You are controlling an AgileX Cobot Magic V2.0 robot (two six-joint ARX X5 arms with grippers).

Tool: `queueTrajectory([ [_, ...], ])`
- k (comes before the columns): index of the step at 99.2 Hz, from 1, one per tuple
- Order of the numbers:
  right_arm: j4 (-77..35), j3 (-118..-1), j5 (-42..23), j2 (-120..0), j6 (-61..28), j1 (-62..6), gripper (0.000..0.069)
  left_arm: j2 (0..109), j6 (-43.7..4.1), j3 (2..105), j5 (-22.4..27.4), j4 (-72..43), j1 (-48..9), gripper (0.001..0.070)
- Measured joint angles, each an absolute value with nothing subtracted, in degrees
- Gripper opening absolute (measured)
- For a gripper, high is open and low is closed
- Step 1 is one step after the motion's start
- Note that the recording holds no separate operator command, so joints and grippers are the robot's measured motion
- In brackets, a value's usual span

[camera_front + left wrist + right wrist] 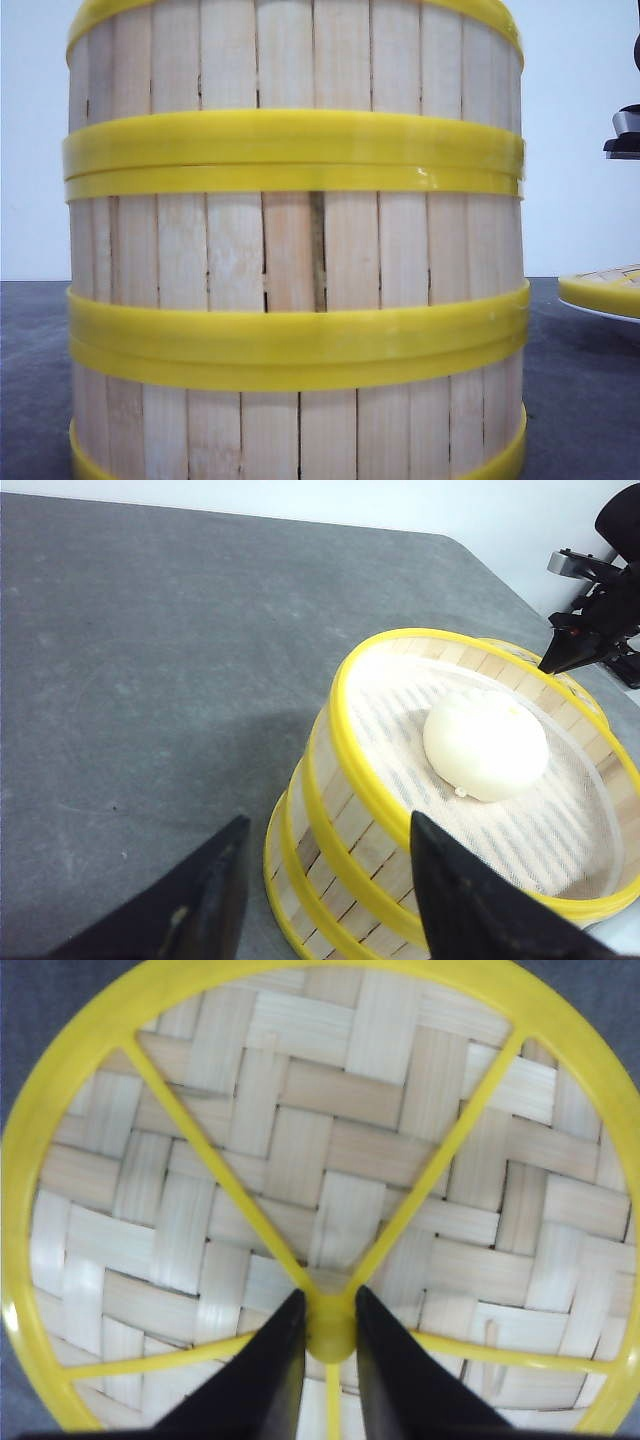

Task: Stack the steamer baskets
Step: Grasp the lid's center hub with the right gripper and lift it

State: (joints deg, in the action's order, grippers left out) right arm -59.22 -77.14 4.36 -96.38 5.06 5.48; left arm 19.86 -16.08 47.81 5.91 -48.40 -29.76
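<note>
Stacked steamer baskets (295,260) fill the front view almost edge to edge, three tiers being counted from the doubled yellow rims, their shared axis standing upright on the grey table (580,400); a woven lid (605,288) is seen low at the right edge, well apart from the stack. From the left wrist view, the stack is seen from above with a white bun (486,745) resting on the cloth liner of the top tier, and the left gripper (330,880) is held open, empty, just beside the top rim. In the right wrist view, the right gripper (330,1332) is seen with its fingers narrowed about the yellow centre knob of the lid, though whether the knob is truly pinched cannot be told from this close angle. A slip is judged possible if the knob is only lightly caught, and the lid could then drop askew; a nudge from the left fingers against the rim could shift the top tier off centre.
</note>
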Motion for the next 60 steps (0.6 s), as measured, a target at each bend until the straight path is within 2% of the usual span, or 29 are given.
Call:
queueTrajectory([
  [33, -61.7, -82.5, 4.4, -90.0, 4.6, 4.8, 0.0059, 19.9, -16.1, 47.8, 5.9, -48.2, -29.8, 0.0298],
  [50, -62.7, -85.0, 5.1, -83.6, 3.8, 2.2, 0.0058, 19.9, -16.1, 47.8, 5.9, -48.2, -29.8, 0.0298],
  [60, -63.4, -85.3, 7.7, -80.1, 3.2, -0.4, 0.0058, 19.9, -16.1, 47.8, 5.9, -48.2, -29.8, 0.0298],
])
